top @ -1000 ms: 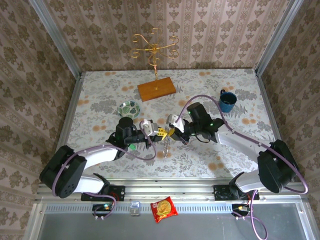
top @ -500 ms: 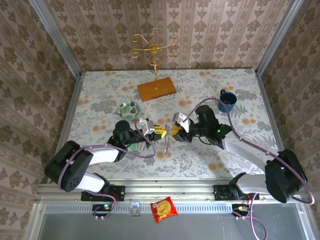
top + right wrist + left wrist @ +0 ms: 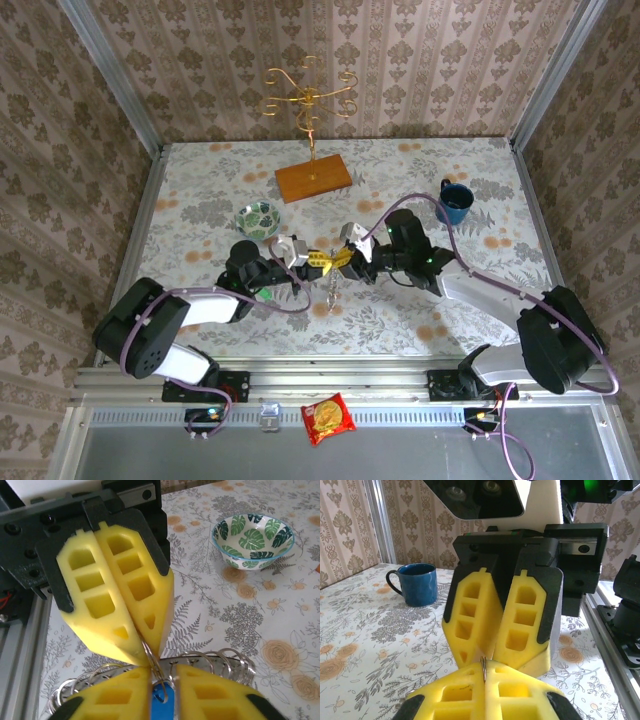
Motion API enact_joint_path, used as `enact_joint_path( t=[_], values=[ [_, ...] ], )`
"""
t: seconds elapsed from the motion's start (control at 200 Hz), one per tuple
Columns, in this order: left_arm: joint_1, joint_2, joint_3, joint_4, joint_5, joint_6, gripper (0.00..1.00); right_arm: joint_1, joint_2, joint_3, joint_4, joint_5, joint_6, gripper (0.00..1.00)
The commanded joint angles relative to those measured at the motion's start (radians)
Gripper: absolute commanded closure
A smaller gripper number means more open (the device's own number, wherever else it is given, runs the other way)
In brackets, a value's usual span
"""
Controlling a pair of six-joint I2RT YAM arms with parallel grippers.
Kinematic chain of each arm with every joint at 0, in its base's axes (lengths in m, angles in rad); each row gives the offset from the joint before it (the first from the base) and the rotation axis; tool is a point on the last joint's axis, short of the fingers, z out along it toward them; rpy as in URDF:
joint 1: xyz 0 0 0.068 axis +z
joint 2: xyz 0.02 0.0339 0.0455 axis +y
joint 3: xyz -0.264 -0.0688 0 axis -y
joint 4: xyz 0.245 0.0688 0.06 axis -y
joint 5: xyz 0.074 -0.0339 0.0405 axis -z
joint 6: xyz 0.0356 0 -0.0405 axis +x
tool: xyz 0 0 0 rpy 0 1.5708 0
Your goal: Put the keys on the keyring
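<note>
Tip to tip, the left claw (image 3: 321, 263) and the right claw (image 3: 341, 261) meet above the middle of the table (image 3: 200, 205). In the top view the yellow fingers are touching, and the keyring (image 3: 332, 290) hangs under them as a thin bunch of metal loops; the grip itself is too small to read there.

The wrist views give more. The left wrist view shows the left claw pressed together on a thin piece of metal wire, with the right claw directly in front of it and a blue mug (image 3: 417, 584) far behind on the table. The right wrist view shows the same wire between the left fingertips. It also shows the blue key (image 3: 162, 704) between the right fingers, its plastic head filling the narrow gap. The loops of the keyring spread to both sides just behind these fingers. Whether they rest on the table cannot be told. A leaf-patterned bowl (image 3: 252, 536) stands well apart.

Both arms reach inward from their bases and lie low, with the forearms nearly level and the fingers pointing at each other
</note>
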Motion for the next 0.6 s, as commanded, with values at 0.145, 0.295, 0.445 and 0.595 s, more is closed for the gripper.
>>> enact_joint_path(
  t=[0.145,0.295,0.445,0.595],
  values=[
    [0.011,-0.039,0.015,-0.076,0.006,0.054,0.84,0.004,-0.007,0.047,-0.038,-0.008,-0.063,1.00],
    [0.009,-0.093,0.051,-0.289,0.005,0.169,0.78,0.009,-0.009,0.110,-0.218,0.033,-0.182,1.00],
    [0.005,-0.114,0.086,-0.438,0.000,0.258,0.78,0.028,0.000,0.183,-0.375,0.070,-0.280,1.00],
    [0.002,-0.111,0.115,-0.479,0.005,0.284,0.80,0.077,0.032,0.267,-0.525,0.152,-0.382,1.00]
  ],
)
